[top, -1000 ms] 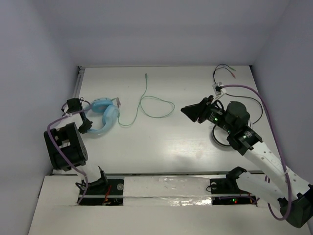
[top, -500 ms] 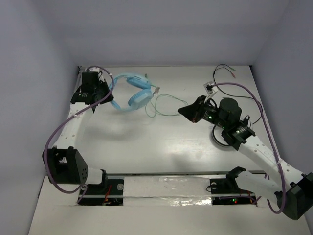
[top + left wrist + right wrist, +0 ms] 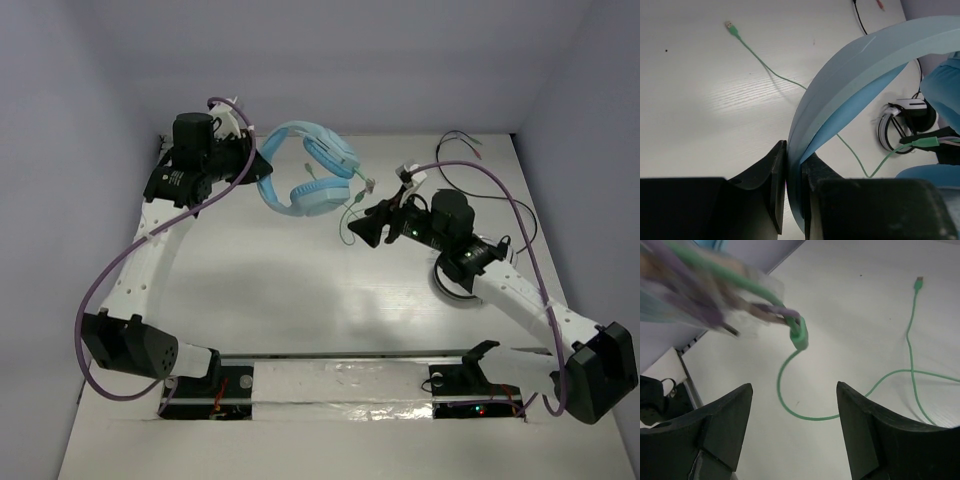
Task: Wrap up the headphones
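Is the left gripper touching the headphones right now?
Touching. The left wrist view shows the left gripper shut on the headphones, both fingers pressed against the headband with no gap.

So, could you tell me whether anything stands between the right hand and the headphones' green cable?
Nothing visible does: the open right hand faces the green cable, which hangs from the headphones just ahead of it.

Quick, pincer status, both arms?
Left pincer: closed on the headband of the light blue over-ear headphones.
Right pincer: open, holding nothing.
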